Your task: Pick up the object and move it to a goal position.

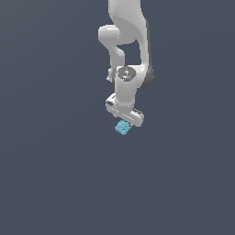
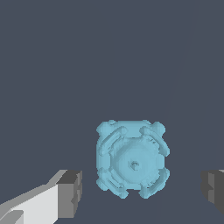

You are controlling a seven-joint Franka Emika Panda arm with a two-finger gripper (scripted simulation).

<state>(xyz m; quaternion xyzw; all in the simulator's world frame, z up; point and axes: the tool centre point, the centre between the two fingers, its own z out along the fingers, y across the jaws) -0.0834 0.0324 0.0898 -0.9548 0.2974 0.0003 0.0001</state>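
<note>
The object (image 2: pixel 132 159) is a small light-blue, lumpy, roughly square blob with a round boss in its middle. In the wrist view it lies between my two grey fingertips (image 2: pixel 70 192), with a clear gap to each. My gripper (image 2: pixel 142 190) is open around it and touches neither side. In the exterior view the object (image 1: pixel 122 128) peeks out just under the white hand of the gripper (image 1: pixel 125 121), whose fingers are hidden by the hand. No goal marker shows.
Only a plain dark grey-blue surface (image 1: pixel 55 174) lies all around. The white arm (image 1: pixel 126 41) rises behind the hand to the top of the exterior view.
</note>
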